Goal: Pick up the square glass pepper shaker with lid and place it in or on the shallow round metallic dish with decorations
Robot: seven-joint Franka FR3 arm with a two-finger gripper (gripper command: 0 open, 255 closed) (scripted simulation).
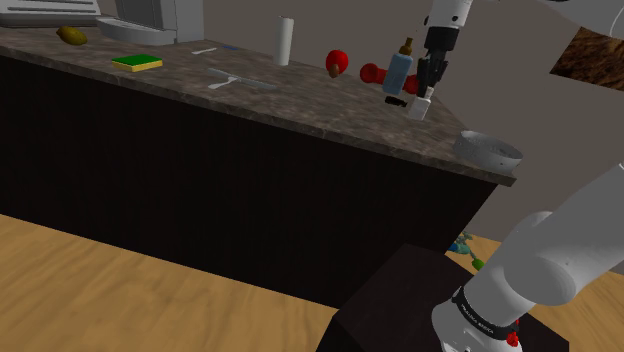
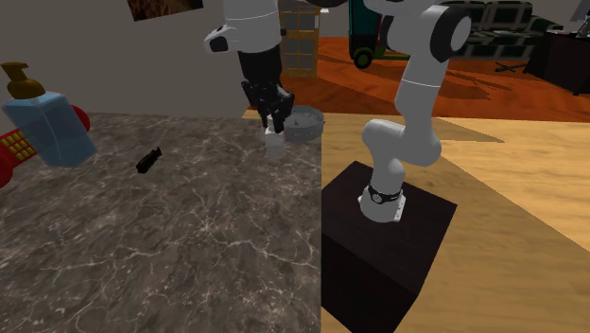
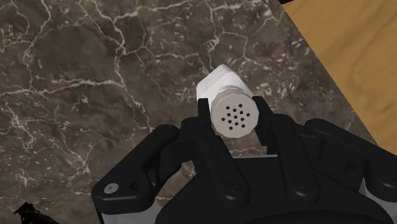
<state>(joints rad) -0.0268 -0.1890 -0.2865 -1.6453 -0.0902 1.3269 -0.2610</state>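
Observation:
My gripper (image 1: 428, 82) is shut on a white square pepper shaker (image 1: 419, 106) with a round perforated lid. It hangs tilted just above the dark marble counter (image 1: 300, 110). In the wrist view both fingers (image 3: 205, 113) clasp the shaker (image 3: 219, 83) just below the lid, with the counter beneath. The shallow round grey dish (image 1: 487, 150) sits at the counter's corner, toward the shoulder view's right of the shaker. In the second exterior view the gripper (image 2: 274, 121) holds the shaker (image 2: 274, 143) just in front of the dish (image 2: 304, 123).
A blue soap bottle (image 1: 398, 72) and red items (image 1: 338, 62) stand just behind the gripper. A small black object (image 2: 148, 161) lies on the counter nearby. Farther along are a white cylinder (image 1: 285, 40), cutlery and a green-yellow sponge (image 1: 137, 62). The counter edge drops to a wooden floor.

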